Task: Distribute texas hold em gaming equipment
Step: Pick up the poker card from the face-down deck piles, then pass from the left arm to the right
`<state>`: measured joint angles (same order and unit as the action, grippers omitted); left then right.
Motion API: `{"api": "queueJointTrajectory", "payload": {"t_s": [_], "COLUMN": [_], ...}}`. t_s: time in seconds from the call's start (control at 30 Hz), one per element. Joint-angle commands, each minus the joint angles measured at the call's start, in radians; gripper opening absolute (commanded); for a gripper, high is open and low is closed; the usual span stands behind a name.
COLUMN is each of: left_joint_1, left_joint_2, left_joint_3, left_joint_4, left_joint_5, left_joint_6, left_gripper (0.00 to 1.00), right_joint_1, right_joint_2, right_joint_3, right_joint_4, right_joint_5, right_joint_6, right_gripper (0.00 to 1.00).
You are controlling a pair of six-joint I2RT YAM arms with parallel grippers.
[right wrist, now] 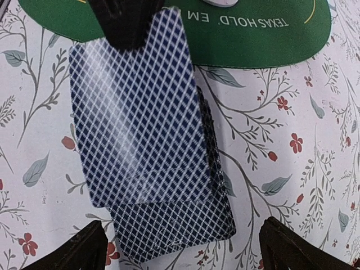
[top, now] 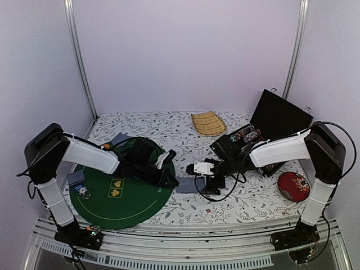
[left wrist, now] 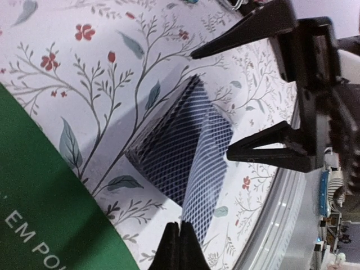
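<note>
One card (right wrist: 135, 107) in left tool (left wrist: 180, 247), right tool (right wrist: 183, 247) wide over deck (right wrist: 169, 228)

The card deck (top: 188, 185) lies on the table (top: 169, 126) just right of the round mat (top: 121, 205).

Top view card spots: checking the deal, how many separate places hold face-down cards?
3: far cards at the green mat's back edge, near cards at its left edge, the deck just right of it, top card in the left tool. The left arm may hide others.
</note>
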<state>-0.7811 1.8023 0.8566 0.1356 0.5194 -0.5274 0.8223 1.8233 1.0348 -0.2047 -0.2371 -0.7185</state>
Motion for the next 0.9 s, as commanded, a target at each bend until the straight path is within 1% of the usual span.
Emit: {"api": "queueJointTrajectory", "payload": {"t_s": [0.0,0.13,0.2,0.27,0.3,0.4,0.43,0.5,0.57,0.63,0.73,0.87], "left_joint_1": [0.026,0.04,0.05,0.056,0.058,0.055,0.055,0.05,0.047,0.045,0.041,0.04], "left_joint_2": [-0.114,-0.235,-0.312,-0.389,-0.425,-0.548,-0.588,-0.666,-0.719,-0.753,-0.777,-0.791], "left_joint_3": [0.002,0.002,-0.011,-0.033,-0.049,-0.112,-0.134,-0.186,-0.218,-0.237,-0.246,-0.247], "left_joint_4": [-0.047,-0.129,-0.157,-0.159,-0.149,-0.072,-0.039,0.031,0.081,0.103,0.101,0.1], "left_joint_5": [0.046,0.034,-0.003,-0.025,-0.037,-0.044,-0.049,-0.082,-0.092,-0.097,-0.096,-0.078], "left_joint_6": [0.096,0.217,0.276,0.321,0.346,0.4,0.414,0.433,0.449,0.458,0.476,0.489], "left_gripper": [0.0,0.0,0.0,0.0,0.0,0.0,0.0,0.0,0.0,0.0,0.0,0.0], "right_joint_1": [-0.011,-0.019,-0.025,-0.037,-0.045,-0.065,-0.065,-0.061,-0.046,-0.019,0.003,0.014], "right_joint_2": [-0.083,-0.17,-0.223,-0.271,-0.29,-0.316,-0.316,-0.301,-0.277,-0.265,-0.255,-0.22], "right_joint_3": [0.005,0.031,0.053,0.072,0.084,0.108,0.104,0.099,0.106,0.122,0.118,0.143], "right_joint_4": [-0.029,-0.082,-0.104,-0.091,-0.071,0.07,0.164,0.279,0.332,0.33,0.361,0.353], "right_joint_5": [-0.016,-0.103,-0.178,-0.258,-0.313,-0.5,-0.547,-0.615,-0.621,-0.583,-0.595,-0.571], "right_joint_6": [-0.001,-0.004,-0.003,0.028,0.056,0.245,0.308,0.493,0.609,0.631,0.633,0.636], "right_gripper": [0.97,0.98,0.99,0.99,0.99,0.98,0.94,0.84,0.73,0.64,0.57,0.55]}}
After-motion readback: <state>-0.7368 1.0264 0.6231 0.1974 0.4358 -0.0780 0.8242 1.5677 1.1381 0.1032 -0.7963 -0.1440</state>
